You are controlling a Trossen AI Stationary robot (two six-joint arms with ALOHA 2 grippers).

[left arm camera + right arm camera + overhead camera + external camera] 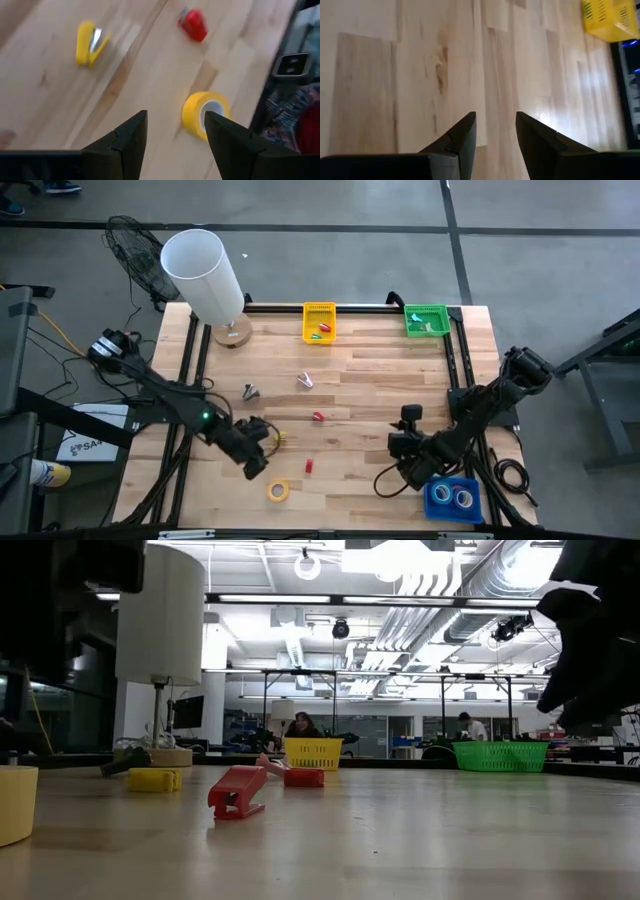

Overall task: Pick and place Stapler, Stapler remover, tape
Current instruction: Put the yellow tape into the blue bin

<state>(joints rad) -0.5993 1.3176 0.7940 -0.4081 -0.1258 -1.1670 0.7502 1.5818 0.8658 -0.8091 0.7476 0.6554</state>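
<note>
- Left hand [172, 132] stands wide and empty over the table [380, 380], yellow tape [204, 113] just ahead of its fingers
- Yellow stapler [88, 43] farther ahead
- Right hand [495, 132] open, holding nothing, beside the blue bin [452, 500]

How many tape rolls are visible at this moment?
3: a yellow roll on the table's near edge by the left arm, and two blue rolls in the blue tray. Others may be hidden.
</note>
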